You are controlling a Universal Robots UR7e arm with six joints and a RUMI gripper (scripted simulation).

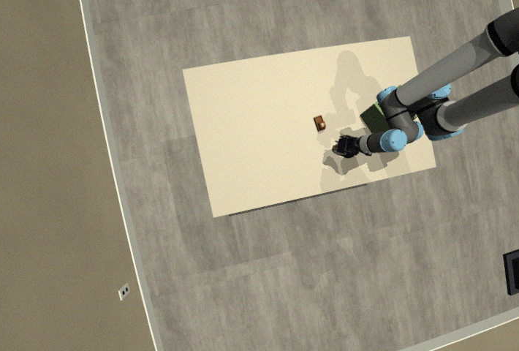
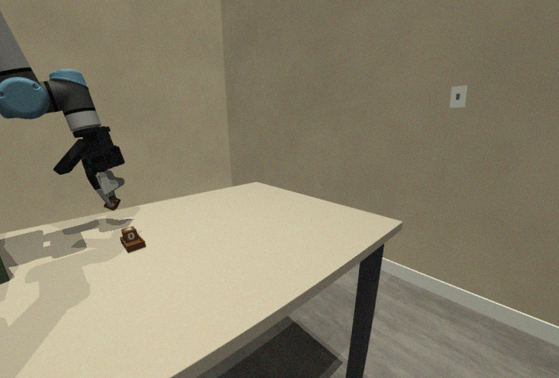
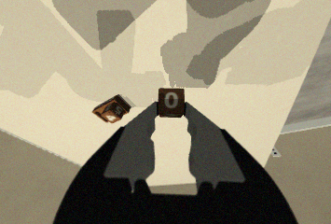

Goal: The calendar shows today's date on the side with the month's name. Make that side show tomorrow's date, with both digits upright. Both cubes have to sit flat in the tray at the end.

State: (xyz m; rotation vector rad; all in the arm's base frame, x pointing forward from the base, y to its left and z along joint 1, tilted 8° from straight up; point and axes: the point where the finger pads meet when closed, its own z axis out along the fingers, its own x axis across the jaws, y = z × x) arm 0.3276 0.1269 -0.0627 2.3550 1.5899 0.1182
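Dark brown and square-faced, the cube [image 2: 112, 203] [image 3: 171, 102] shows a pale 0, clamped between the nearly closed fingers of the black-and-grey hand [image 1: 336, 148] [image 2: 110, 201] [image 3: 171, 103], above the cream rectangular bench [image 1: 264, 123] [image 2: 244, 240] [image 3: 219, 100].

Grey arm [image 1: 446, 72] [image 2: 3, 39], blue caps, black pincer [image 1: 335, 149] [image 2: 110, 204] [image 3: 171, 103]

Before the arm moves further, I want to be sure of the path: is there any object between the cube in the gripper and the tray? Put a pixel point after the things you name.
Nothing visible stands between the held cube [image 2: 112, 203] [image 3: 172, 102] and the tray [image 2: 133, 246] [image 1: 316, 119]; the other cube [image 2: 130, 234] [image 1: 321, 124] occupies only part of the tray.
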